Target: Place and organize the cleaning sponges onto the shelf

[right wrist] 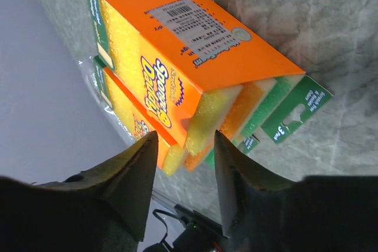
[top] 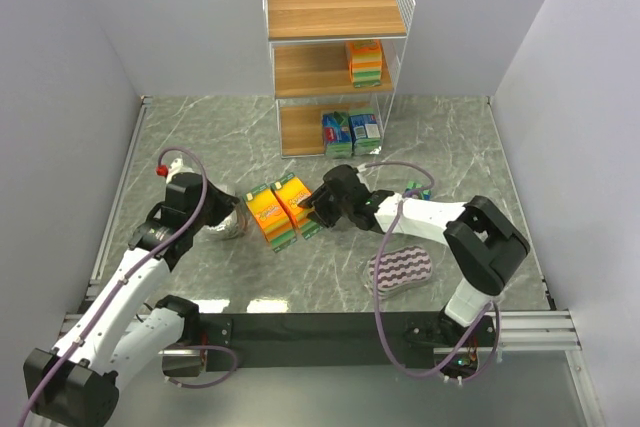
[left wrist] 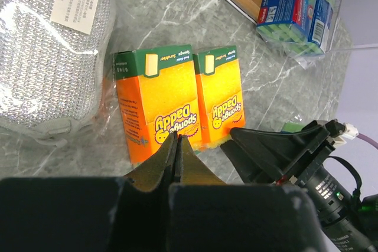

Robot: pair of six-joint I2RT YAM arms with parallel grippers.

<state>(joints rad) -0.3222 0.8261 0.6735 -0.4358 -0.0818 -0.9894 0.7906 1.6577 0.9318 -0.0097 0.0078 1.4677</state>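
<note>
Left fingers (left wrist: 177, 143): pressed together, holding nothing, tips just at the edge of one orange pack (left wrist: 156, 110).
Right fingers (right wrist: 186, 134): apart, straddling the yellow end of the other orange pack (right wrist: 195, 57); I cannot tell whether they touch it.
Orange pair: side by side, touching, flat on the counter (top: 450, 147) in front of the shelf (top: 335, 12).
Silver pack (left wrist: 47, 57): just beside my left fingers.
Striped pack (top: 400, 269): on the counter by my right arm.
Shelf: a third orange pack (top: 365, 62) on the middle tier, two blue-green packs (top: 350, 132) on the bottom tier.
</note>
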